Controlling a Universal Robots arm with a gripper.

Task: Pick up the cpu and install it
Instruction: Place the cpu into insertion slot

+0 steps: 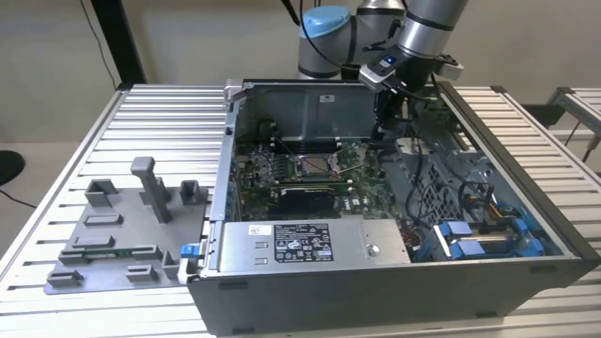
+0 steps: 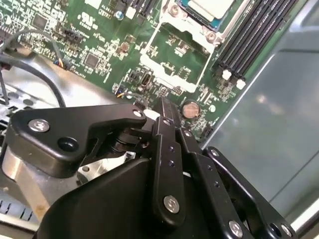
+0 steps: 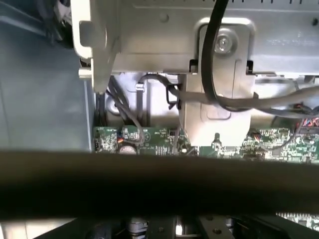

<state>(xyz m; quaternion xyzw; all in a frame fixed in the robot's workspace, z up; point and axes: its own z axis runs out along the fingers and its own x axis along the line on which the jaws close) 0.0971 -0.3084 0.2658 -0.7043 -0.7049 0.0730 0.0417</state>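
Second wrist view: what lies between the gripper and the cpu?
In the second wrist view, a square metal frame on the green motherboard lies between the gripper and the cpu.

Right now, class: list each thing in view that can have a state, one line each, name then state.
computer case: side open, insides exposed.
cpu: apparently lying flat in the socket, not held.
claw: shut, nothing seen in it, above the motherboard.
fixture tray: flat on the table beside the case.
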